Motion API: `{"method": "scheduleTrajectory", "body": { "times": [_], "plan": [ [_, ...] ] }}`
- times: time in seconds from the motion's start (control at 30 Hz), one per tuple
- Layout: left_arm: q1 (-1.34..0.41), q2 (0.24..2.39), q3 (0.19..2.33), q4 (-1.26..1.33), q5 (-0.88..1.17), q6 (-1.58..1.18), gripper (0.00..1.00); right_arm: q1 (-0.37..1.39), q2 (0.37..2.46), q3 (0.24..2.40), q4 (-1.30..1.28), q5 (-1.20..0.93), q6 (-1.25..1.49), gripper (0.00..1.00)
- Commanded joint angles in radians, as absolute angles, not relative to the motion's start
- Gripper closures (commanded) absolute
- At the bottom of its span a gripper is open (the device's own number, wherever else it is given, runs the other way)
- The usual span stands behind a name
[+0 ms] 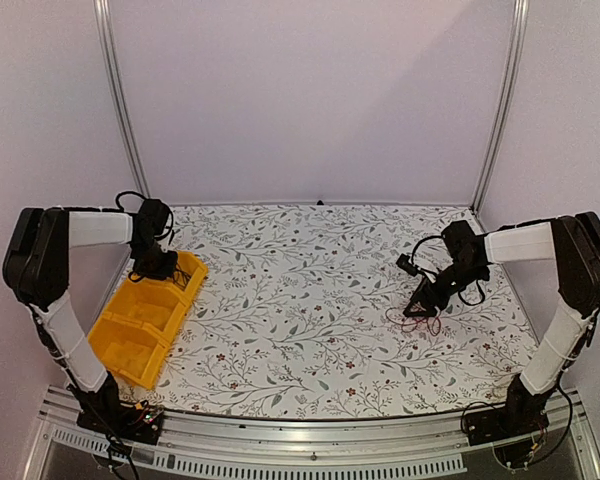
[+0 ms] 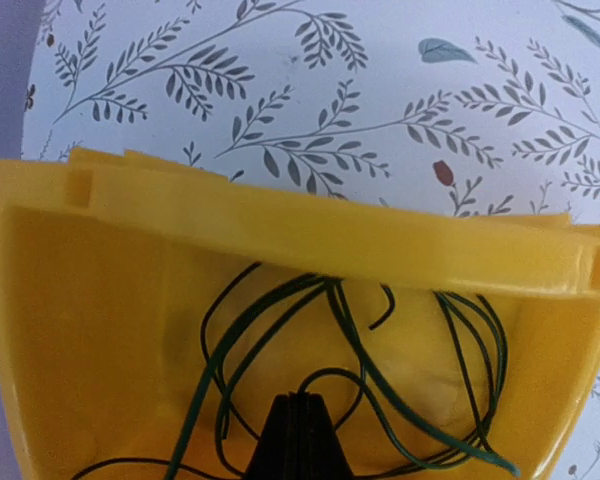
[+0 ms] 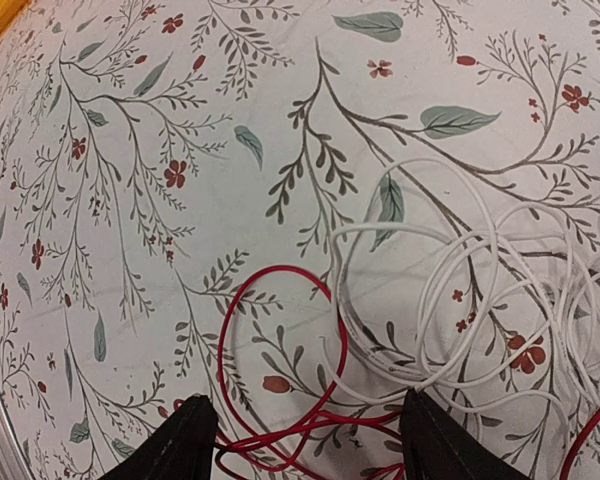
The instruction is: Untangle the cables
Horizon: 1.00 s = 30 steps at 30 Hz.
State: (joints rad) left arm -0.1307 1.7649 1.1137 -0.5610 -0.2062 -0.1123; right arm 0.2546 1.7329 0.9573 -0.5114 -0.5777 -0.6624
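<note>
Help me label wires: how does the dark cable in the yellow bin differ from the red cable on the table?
The dark cable is blackish-green; the red cable bright red. The dark cable lies in the yellow bin; the red cable lies on the table, overlapping a white cable. The left gripper is shut over the dark cable; the right gripper straddles the red one, open. Both are thin, loosely looped.

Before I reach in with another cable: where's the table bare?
Bare: the table between bin and right claw, and its far strip by the wall. Crowded: red cable and white cable under that claw; dark cable in the bin.
</note>
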Motion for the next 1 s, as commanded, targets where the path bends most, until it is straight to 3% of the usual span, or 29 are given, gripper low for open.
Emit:
{"method": "scheduleTrajectory", "body": {
  "times": [0.0, 0.13, 0.37, 0.4, 0.43, 0.47, 0.5, 0.7, 0.9, 0.97],
  "plan": [
    [-0.127, 1.821, 1.153, -0.547, -0.24, -0.094, 1.0, 0.256, 1.716, 0.983, -0.509, -0.579, -0.644, 0.33],
    [-0.137, 1.768, 1.149, -0.577, -0.248, -0.105, 0.97, 0.203, 1.655, 1.022, -0.497, -0.638, -0.576, 0.33],
    [-0.186, 1.587, 1.224, -0.652, -0.258, -0.098, 0.61, 0.077, 1.545, 1.09, -0.498, -0.606, -0.514, 0.32],
    [-0.2, 1.568, 1.236, -0.654, -0.259, -0.096, 0.52, 0.07, 1.541, 1.097, -0.5, -0.579, -0.514, 0.32],
    [-0.215, 1.547, 1.249, -0.656, -0.261, -0.097, 0.37, 0.066, 1.54, 1.103, -0.501, -0.547, -0.514, 0.32],
    [-0.227, 1.527, 1.265, -0.658, -0.254, -0.102, 0.1, 0.061, 1.542, 1.108, -0.501, -0.514, -0.513, 0.32],
    [-0.241, 1.507, 1.28, -0.659, -0.25, -0.11, 0.02, 0.054, 1.544, 1.111, -0.5, -0.481, -0.505, 0.32],
    [-0.339, 1.425, 1.361, -0.607, -0.242, -0.128, 0.0, 0.007, 1.579, 1.101, -0.475, -0.332, -0.436, 0.31],
    [-0.409, 1.32, 1.177, -0.225, -0.134, -0.149, 0.0, -0.044, 1.653, 1.077, -0.455, -0.294, -0.439, 0.29],
    [-0.411, 1.346, 1.182, -0.221, -0.216, -0.231, 0.0, -0.044, 1.683, 1.088, -0.46, -0.293, -0.447, 0.28]
  ]
}}
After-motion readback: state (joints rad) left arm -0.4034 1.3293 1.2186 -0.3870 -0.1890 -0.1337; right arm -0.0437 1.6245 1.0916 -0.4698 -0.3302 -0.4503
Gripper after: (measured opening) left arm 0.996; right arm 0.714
